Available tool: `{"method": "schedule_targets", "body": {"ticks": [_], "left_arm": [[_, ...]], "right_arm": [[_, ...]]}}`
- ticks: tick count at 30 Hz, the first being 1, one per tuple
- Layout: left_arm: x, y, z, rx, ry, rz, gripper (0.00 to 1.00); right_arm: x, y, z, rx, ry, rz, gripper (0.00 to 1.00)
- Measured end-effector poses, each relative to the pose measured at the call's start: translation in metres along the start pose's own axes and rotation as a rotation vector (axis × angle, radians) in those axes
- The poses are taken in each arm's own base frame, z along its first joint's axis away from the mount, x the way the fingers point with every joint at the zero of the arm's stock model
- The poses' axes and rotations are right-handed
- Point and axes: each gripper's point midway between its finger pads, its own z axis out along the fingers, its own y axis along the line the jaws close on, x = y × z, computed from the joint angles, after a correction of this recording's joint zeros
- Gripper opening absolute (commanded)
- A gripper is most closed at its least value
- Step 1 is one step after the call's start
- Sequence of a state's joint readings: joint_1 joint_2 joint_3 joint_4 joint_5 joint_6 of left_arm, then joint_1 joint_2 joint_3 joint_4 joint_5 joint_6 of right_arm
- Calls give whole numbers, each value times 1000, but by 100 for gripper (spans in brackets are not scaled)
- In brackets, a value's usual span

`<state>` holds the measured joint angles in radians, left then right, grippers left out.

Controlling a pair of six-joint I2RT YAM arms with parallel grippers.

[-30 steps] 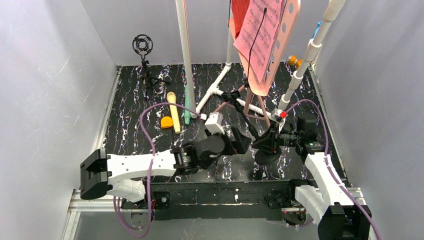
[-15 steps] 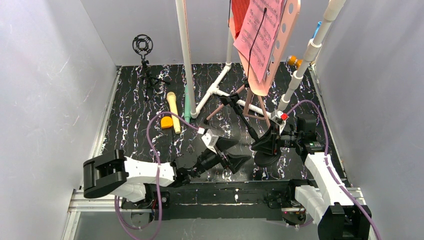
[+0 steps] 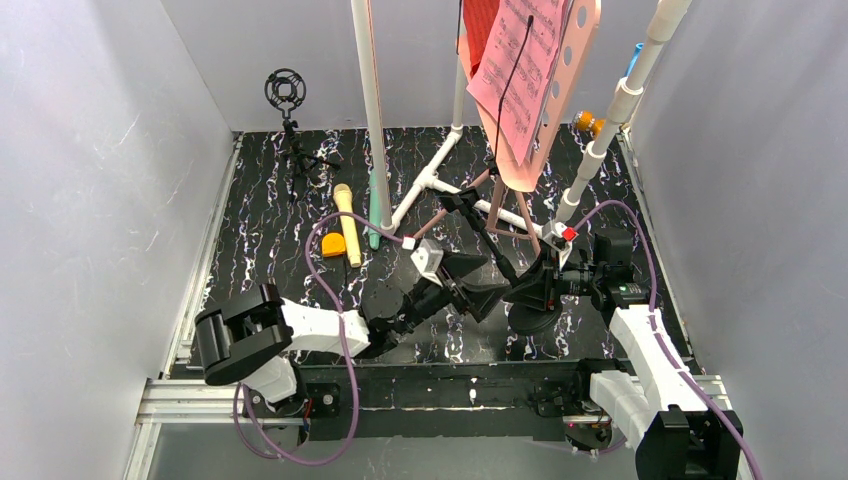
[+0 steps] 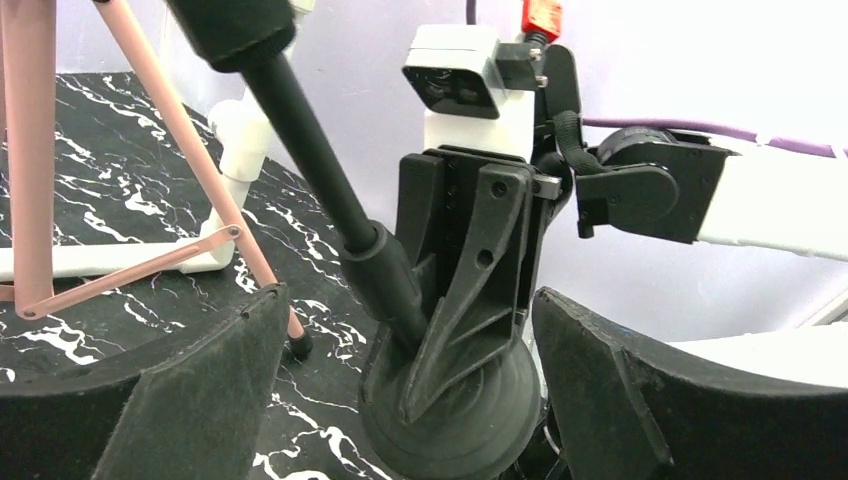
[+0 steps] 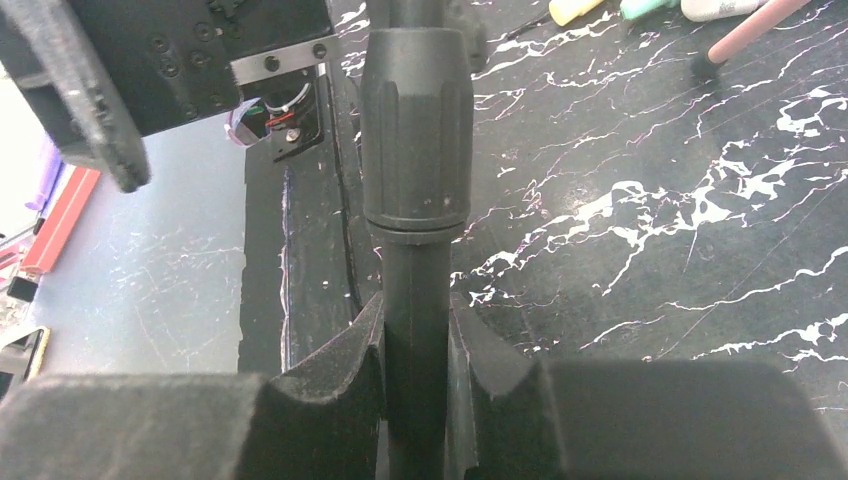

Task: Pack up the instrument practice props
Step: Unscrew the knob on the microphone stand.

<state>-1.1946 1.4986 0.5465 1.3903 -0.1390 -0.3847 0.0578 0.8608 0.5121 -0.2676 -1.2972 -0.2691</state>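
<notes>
While the right arm's fingers (image 5: 330,400) are clamped tight around the thin lower shaft of a black stand pole (image 5: 415,150), just under its thicker collar, the left arm's fingers (image 4: 200,390) are spread wide and grip nothing. Just ahead of those spread fingers, in line with the gap between them, the pole's round black base (image 4: 450,430) is held in the air above the black marbled tabletop (image 4: 100,200). The pole leans up and away toward the left finger's side.

Just past the tip of that left finger, one foot of the pink music stand's tripod legs (image 4: 30,150) touches the tabletop. Seen from above, the pink hole-punched music stand (image 3: 570,60) rises beyond both pairs of fingers. Pink sheet music (image 3: 515,80) hangs on its face, with a red folder (image 3: 478,30) behind the sheet.

The yellow microphone (image 3: 346,225) and the mint-green microphone (image 3: 374,215) lie side by side, well apart from the left arm's fingers, beyond them and to their left. They lie beside an upright of the white pipe frame (image 3: 372,100).
</notes>
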Motion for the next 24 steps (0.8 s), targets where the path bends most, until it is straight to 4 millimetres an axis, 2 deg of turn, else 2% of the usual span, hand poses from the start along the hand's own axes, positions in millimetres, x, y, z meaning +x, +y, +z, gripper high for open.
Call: {"method": "schedule_targets", "body": {"ticks": [2,3,6,10,11,13,15,24], "left_arm": [[0,5,5,-4,0,-29,79],[5,14,10,-18,8,-81,75],[16,24,22,-34,27,-178,68],[17,21,31,-17,30,-245,51],[16,19,33,-12,28,-262,45],[17,19,35,-11,30,-288,11],[16,18,36,-8,24,-318,0],[20,24,37,-85,8,-429,0]], "right_arm": [[0,0,0,-1,0,0,1],[0,0,0,-1,0,0,1],[0,0,-1,1,-2,1,1],[-1,1,-1,-4,-4,0,1],[-1,1,-1,-4,-4,0,1],[-1,1,-1,-4,-4,0,1],[0,0,-1,7,0,4,1],[3,-4,-2,33,9,25,1]]}}
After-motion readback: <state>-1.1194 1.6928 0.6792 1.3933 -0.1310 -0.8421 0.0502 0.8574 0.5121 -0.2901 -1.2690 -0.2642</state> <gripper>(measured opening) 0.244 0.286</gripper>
